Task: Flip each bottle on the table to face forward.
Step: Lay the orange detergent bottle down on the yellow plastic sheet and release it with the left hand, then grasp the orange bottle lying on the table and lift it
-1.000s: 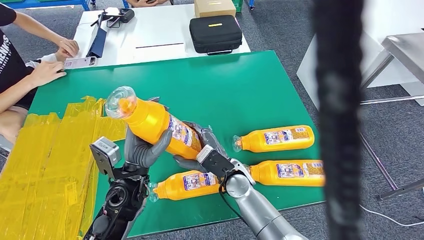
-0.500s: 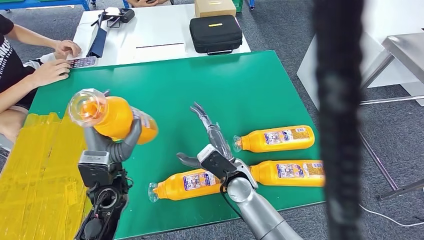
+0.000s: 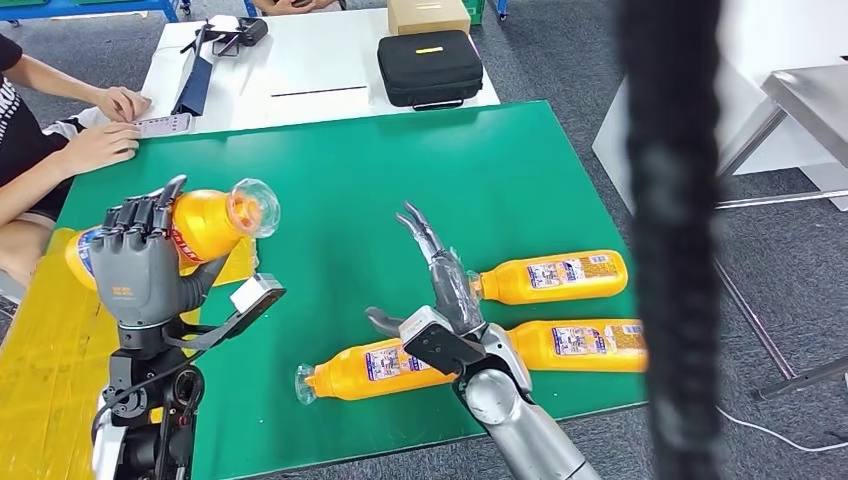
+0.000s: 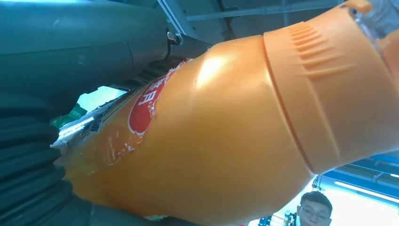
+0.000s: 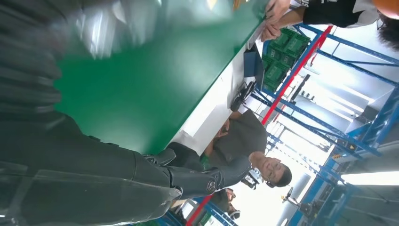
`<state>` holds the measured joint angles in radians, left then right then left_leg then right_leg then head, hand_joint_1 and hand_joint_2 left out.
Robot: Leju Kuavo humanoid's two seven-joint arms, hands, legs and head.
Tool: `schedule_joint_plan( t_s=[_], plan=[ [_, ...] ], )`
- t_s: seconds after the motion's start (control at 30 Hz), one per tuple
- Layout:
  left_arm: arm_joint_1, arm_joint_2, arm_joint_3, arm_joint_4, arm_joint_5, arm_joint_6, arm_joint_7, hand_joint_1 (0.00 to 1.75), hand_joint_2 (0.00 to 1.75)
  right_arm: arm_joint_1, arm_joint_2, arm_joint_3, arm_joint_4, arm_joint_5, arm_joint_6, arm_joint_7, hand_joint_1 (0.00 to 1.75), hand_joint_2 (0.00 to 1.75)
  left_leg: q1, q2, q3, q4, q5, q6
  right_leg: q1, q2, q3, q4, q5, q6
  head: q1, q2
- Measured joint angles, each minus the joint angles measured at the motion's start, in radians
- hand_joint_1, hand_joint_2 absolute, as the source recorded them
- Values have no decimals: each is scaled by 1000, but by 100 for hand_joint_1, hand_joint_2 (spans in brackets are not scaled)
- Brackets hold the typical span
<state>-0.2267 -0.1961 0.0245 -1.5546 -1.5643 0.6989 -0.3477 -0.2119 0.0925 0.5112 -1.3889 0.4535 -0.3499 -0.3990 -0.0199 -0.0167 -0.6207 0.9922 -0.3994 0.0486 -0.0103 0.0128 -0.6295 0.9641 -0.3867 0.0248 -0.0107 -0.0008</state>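
Note:
My left hand [image 3: 140, 265] grips an orange bottle [image 3: 205, 218] above the table's left side, its clear cap [image 3: 254, 207] turned right. Up close the bottle [image 4: 226, 136] shows its red label beside my left hand [image 4: 42, 155]. My right hand [image 3: 440, 290] is open above the green table [image 3: 380, 170], fingers spread and holding nothing; my right hand [image 5: 141, 174] also appears in its wrist view. Three orange bottles lie flat: one [image 3: 375, 368] just below my right hand, one [image 3: 552, 277] and another [image 3: 580, 345] to its right.
Yellow tape strips [image 3: 50, 350] cover the table's left part. A person [image 3: 40, 150] sits at the far left with hands near a phone [image 3: 165, 124]. A white table behind carries a black case [image 3: 430, 66] and a cardboard box [image 3: 430, 14]. A dark blurred post [image 3: 670, 240] stands at the right.
My left hand has turned and carried the bottle leftward, so its cap now faces right. My right hand let go of it and stays open.

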Motion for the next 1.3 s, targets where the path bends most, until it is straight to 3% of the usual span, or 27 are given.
schedule_joint_plan(
  t_s=[0.07, 0.13, 0.2, 0.3, 0.33, 0.37, 0.53, 0.67, 0.87, 0.9, 1.0, 1.03, 1.17, 1.3],
  plan=[
    [0, 2, 7, -3, 0, 0, 13, 175, 175, 2, -1, 0, -3, 0, 0, 0, 0, 175, 0, 0, 0, 0, 0, 0, 0, 0, 0, 0, 0, 0, 0, 0],
    [-10, 38, -3, 8, -1, 0, 102, 175, 175, 3, -3, 0, -7, 1, -2, 2, 0, 175, 0, 0, 0, 0, 0, 0, 0, 0, -1, 0, 0, 0, 1, 0],
    [-62, 121, -64, 75, -3, -10, 327, 175, 175, 4, -5, 0, -11, 5, -6, 7, 0, 175, 0, 0, 0, 0, 1, -1, 1, 0, -4, 0, 0, -1, 0, 0],
    [-189, 224, -251, 298, -6, -57, 788, 175, 175, 6, -10, 0, -18, 29, -11, 20, 0, 175, 0, -2, 0, 0, 3, -3, 1, 0, -1, 0, 1, -1, 0, 0],
    [-218, 239, -306, 375, -6, -76, 877, 175, 175, 7, -10, 0, -22, 41, -12, 25, 0, 175, 1, -2, 0, 0, 3, -3, 1, -1, 0, 0, 1, -1, 0, 0],
    [-239, 249, -345, 448, -6, -97, 912, 175, 175, 7, -10, 0, -26, 53, -13, 31, 0, 175, 1, -2, 0, 0, 4, -3, 1, 0, 0, 1, 2, -2, 0, 0],
    [-321, 257, -340, 738, -5, -244, 746, 175, 175, 13, -11, 1, -48, 107, -11, 66, 0, 175, 0, 5, -1, 0, 4, -4, 0, 3, -2, 1, 4, -3, 0, 0],
    [-355, 257, -291, 881, -5, -353, 735, 175, 175, 13, -10, 2, -60, 132, 7, 87, 0, 175, 1, 4, -1, 0, 3, -4, 0, 3, -2, 1, 3, -3, 0, 0],
    [-387, 256, -239, 992, -5, -391, 733, 175, 175, 9, -3, 2, -66, 143, 30, 98, 0, 175, 2, 1, -2, 0, 3, -4, 2, 3, -3, 1, 3, -4, 0, 0],
    [-391, 255, -232, 1003, -6, -393, 735, 138, 175, 8, -3, 3, -66, 145, 33, 98, 0, 175, 2, 1, -2, 0, 3, -4, 2, 3, -3, 1, 3, -4, 0, 0],
    [-396, 254, -215, 1019, -6, -385, 750, 7, 175, 6, 1, 3, -66, 149, 42, 98, 0, 175, 2, 1, -2, 0, 3, -4, 2, 3, -2, 1, 3, -4, 0, 0],
    [-396, 254, -209, 1024, -6, -373, 769, 0, 175, 5, 2, 3, -66, 152, 44, 99, 0, 175, 2, 1, -2, 0, 3, -4, 2, 3, -2, 1, 3, -4, 0, 0],
    [-396, 254, -189, 1036, -6, -286, 878, 0, 175, 5, 4, 4, -66, 195, 49, 122, 0, 175, 2, 1, -2, 0, 4, -4, 2, 3, -2, 1, 3, -4, 0, 0],
    [-389, 254, -151, 1039, -6, -211, 879, 0, 175, 5, 2, 10, -66, 303, 67, 183, 0, 175, 2, 1, -2, 0, 4, -4, 2, 3, -3, 1, 3, -4, 0, 0]
  ],
)
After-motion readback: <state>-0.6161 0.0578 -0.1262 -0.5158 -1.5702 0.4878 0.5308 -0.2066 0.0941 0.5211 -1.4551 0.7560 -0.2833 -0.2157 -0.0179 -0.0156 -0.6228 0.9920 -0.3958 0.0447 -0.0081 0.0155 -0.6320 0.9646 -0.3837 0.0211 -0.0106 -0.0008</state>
